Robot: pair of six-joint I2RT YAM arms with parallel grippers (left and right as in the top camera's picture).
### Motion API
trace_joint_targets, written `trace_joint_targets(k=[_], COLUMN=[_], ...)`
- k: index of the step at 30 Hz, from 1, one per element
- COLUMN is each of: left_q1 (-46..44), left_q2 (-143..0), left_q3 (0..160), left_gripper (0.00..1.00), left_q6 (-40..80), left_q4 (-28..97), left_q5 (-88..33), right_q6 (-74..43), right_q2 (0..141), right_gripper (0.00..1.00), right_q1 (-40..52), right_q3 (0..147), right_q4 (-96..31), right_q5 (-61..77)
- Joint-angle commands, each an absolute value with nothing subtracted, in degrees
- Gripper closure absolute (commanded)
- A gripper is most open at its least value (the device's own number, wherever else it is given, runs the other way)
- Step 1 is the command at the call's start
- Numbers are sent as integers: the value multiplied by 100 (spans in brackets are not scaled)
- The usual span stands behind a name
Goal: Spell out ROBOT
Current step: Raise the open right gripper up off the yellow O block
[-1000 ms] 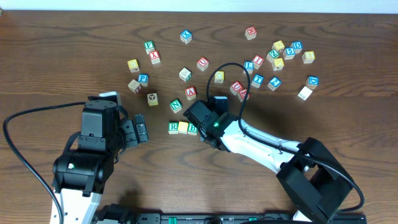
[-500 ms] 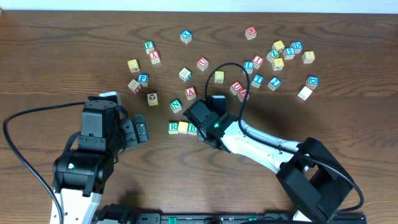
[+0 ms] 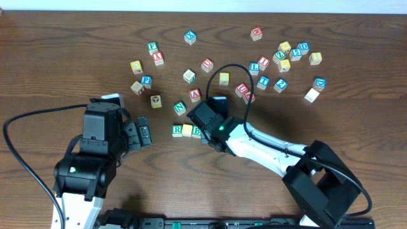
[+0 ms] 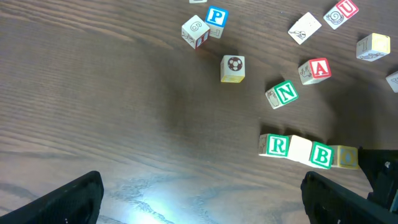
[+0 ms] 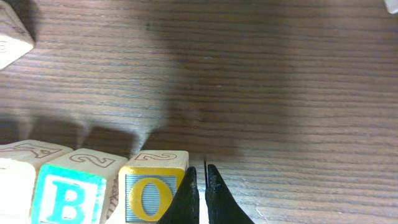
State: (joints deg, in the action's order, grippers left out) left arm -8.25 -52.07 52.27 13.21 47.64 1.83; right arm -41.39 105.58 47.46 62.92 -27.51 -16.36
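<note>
dark wood table (image 3: 63, 38), row of r cube (image 4: 277, 145), yellow cube (image 4: 300, 149), b cube (image 4: 321, 154), o cube (image 5: 152, 193) runs l-to-r; right gripper (image 5: 201, 186) jaws together at o's right edge, left gripper (image 3: 141, 133) jaws wide apart, empty, off row's left, so open end for t sits nearer right arm.

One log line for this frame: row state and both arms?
row: R cube, yellow cube, B cube, O cube in line | right fingers: shut, at O cube's edge | left fingers: open, empty
</note>
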Motion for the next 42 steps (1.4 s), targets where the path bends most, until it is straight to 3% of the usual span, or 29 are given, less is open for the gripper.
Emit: trace_joint_targets(k=[1,42], left_q1=[-794,-794], left_q2=[-5210,-5210], left_q3=[5354,5354], left_gripper=[0,0], left_q6=[1249,1249], left_q4=[4775,4775], left_q5=[211,211], right_q6=[-4010,-3505], right_q2=[10503,10512], right_gripper=[99,99], right_q1=[4772,4772], right_q3=[6241,6239], right_q4=[-2738,-2436], right_q5=[-1592,-1463])
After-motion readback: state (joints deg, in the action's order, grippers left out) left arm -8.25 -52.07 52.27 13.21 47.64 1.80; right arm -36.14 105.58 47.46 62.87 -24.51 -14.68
